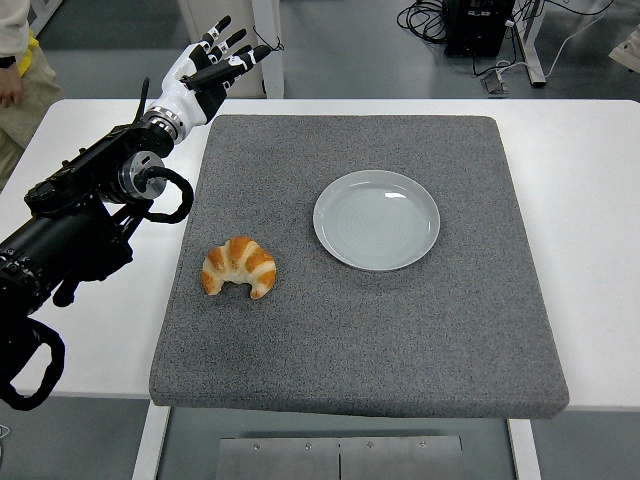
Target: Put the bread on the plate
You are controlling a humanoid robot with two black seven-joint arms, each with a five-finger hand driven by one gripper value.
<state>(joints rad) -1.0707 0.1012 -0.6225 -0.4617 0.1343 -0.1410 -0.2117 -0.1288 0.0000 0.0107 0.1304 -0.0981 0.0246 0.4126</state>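
A golden croissant point(240, 267) lies on the grey mat point(360, 330), at its left side. An empty pale plate point(376, 219) sits on the mat to the right of the croissant and a little farther back. My left hand point(212, 62) is raised over the mat's far left corner, well behind the croissant. Its fingers point(228, 45) are spread and hold nothing. My right hand is not in view.
The mat covers most of the white table point(590, 200). A person stands at the top left corner point(15, 60). Cables and a stand base lie on the floor beyond the table point(480, 40).
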